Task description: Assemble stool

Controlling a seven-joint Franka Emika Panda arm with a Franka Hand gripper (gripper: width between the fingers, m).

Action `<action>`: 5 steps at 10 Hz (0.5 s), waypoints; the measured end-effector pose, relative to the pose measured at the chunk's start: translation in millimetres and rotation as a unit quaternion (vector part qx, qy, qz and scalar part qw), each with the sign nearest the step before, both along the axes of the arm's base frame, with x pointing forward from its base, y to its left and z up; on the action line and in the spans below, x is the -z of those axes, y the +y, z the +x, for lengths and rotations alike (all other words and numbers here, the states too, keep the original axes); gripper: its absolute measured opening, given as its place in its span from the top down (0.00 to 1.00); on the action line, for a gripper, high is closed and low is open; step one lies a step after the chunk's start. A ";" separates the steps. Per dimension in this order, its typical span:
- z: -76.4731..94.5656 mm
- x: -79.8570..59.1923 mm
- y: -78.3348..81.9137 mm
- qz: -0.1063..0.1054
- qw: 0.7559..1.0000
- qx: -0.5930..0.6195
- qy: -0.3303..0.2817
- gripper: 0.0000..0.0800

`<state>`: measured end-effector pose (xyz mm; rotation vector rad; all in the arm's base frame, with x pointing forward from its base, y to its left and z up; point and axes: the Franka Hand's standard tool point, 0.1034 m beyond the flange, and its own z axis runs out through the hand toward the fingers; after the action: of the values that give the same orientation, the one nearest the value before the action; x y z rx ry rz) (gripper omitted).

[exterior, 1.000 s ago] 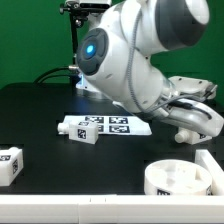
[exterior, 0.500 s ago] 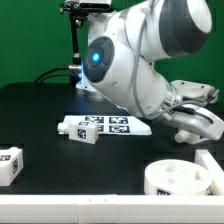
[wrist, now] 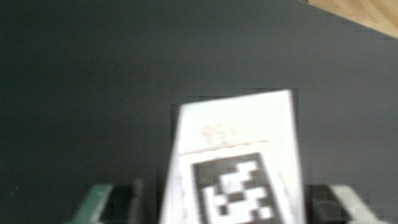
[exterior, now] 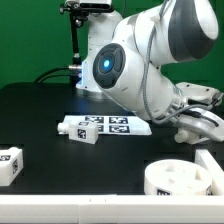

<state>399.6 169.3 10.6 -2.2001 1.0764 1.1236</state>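
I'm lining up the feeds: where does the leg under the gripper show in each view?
Exterior view: the leg lies on its side near the exterior view's right edge, just behind the seat and below the gripper.
Wrist view: the leg fills much of the picture, its tag facing the camera, between the jaws with a gap on each side.
Shared landmark: the gripper, which sits over this leg in both views.
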 end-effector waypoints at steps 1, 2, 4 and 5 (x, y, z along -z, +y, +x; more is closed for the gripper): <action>1.4 -2.7 -4.0 0.003 1.000 -0.004 0.003 0.60; 18.0 -13.6 -23.8 0.010 1.000 -0.013 0.006 0.60; 41.0 -24.8 -45.7 0.010 1.000 0.006 0.006 0.60; 40.1 -22.7 -44.3 -0.007 0.999 0.023 0.025 0.60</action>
<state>439.7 125.0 33.3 -2.1563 1.1528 1.1595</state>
